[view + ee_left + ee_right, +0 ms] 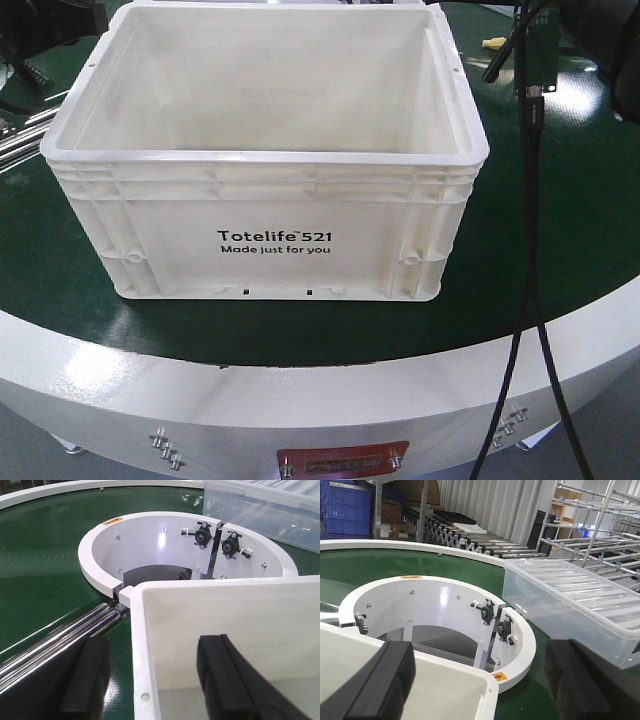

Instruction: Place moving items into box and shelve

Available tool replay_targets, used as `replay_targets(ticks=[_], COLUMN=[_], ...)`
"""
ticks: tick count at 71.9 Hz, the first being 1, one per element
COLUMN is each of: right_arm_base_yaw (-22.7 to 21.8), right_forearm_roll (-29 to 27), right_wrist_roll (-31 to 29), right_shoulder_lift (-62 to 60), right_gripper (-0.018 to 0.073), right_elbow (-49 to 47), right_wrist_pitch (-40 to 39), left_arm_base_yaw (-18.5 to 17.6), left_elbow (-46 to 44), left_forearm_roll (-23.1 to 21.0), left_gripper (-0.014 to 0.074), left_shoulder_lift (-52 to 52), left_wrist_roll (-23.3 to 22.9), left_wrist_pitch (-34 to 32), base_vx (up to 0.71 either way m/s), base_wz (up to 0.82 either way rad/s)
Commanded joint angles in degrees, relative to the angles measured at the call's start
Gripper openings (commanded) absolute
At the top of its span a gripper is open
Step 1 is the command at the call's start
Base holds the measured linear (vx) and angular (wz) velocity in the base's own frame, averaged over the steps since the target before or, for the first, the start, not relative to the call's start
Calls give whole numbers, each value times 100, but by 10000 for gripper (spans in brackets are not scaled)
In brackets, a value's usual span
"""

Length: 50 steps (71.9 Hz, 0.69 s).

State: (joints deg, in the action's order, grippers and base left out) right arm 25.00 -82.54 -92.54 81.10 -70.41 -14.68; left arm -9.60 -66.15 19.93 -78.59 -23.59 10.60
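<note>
The box [270,225], a white crate with black "Totelife 521" print, stands on the green belt [580,200], and its inside looks empty. My left gripper [152,680] is open. Its fingers [85,680] point forward in the air, higher than the box's rim [142,645]. My right gripper [487,685] is open too and is held high in the air, pointing forward toward the far right corner of the box [470,692]. Neither pad touches the wall. A small yellowish object [492,42], maybe one of the moving items, lies on the belt beyond the box.
A white inner ring [440,595] with bearing brackets lies just past the box. A clear lidded plastic bin [570,597] sits on the belt to the right. Chrome rollers [55,635] run along the left. Blue bins [347,505] and roller racks stand far behind. Black cables [528,300] hang at the front right.
</note>
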Motion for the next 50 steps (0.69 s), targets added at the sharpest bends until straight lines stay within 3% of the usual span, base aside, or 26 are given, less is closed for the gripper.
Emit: replay_targets(ticks=[1,5,9,15,22,28,31,38,50], right_arm_base_yaw=[-23,-23,-23,-23,-28,-22,-22,-22,-95], right_forearm_roll=[175,414,1162,2848,4901,6233,6847,7548,7474], right_wrist_roll=[-51,79,636,2492,5152,7022,7632,8337,8390], right_shoulder_lift=[-212,-212,-212,-212,-199,-175,-158,-98,-65], right_gripper=[578,578,578,578,578,578,578,578,578], right_elbow=[-189,-189,-189,-189,-189,-189,-189,-189,-189], right_wrist_pitch=[-51,-57,19,388,653,823,858,844,820], left_arm_base_yaw=[-2,-2,-2,-2,-2,-2,-2,-2,-2], left_elbow=[-179,-179,-179,-179,-179,-179,-179,-179,-179], left_forearm_roll=[-8,-8,-8,-8,-8,-8,-8,-8,-8], left_gripper=[503,503,502,502,502,502,502,502,502], left_shoulder_lift=[202,202,202,202,202,202,202,202,202], left_wrist_roll=[-2,-2,-2,-2,-2,-2,-2,-2,-2], left_wrist_pitch=[-407,-407,-407,-407,-407,-407,-407,-407,-407], base_vx=[0,0,0,0,0,0,0,0,0], base_wz=[0,0,0,0,0,0,0,0,0])
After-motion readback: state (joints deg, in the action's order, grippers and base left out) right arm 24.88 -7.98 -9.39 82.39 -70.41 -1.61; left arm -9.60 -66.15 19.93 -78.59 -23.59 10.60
